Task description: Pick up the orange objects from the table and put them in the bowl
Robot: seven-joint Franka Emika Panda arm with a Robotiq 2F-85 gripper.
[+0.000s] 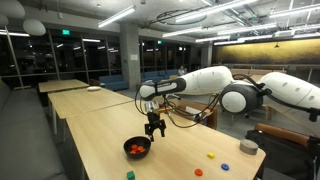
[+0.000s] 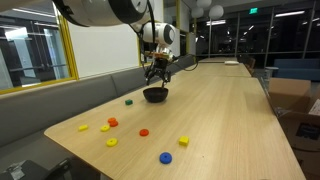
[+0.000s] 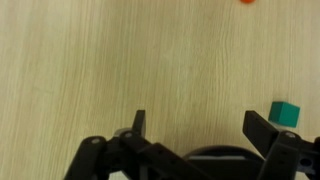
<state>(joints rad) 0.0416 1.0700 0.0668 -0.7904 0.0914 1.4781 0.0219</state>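
Nearest the wrist camera were the 2 dark fingers point(image 3: 139, 125) of the gripper point(image 3: 200, 122), spread wide apart with pale wood and the black bowl's rim between them and nothing held. Just beside 1 finger lay 1 green block point(image 3: 286, 112), and 1 orange piece point(image 3: 246, 2) was cut by the top edge of that view.

In both exterior views the gripper point(image 2: 158, 70) hung from the white arm point(image 1: 215, 82) just above the bowl point(image 2: 155, 96), not touching it. The 1 black bowl point(image 1: 137, 155) stood on the table point(image 2: 220, 110) and held orange pieces point(image 1: 136, 148); their number could not be told.

Outside the bowl, loose pieces were scattered over the table. In an exterior view 2 orange pieces lay well apart from the bowl, 1 orange piece point(image 2: 113, 122) next to a yellow one and the other orange piece point(image 2: 144, 132) alone. There were 4 yellow pieces point(image 2: 183, 141), 1 blue piece point(image 2: 165, 157) nearest that camera, and the 1 green block point(image 2: 128, 101) near the bowl. 1 grey cup point(image 1: 248, 147) stood by the table's edge.
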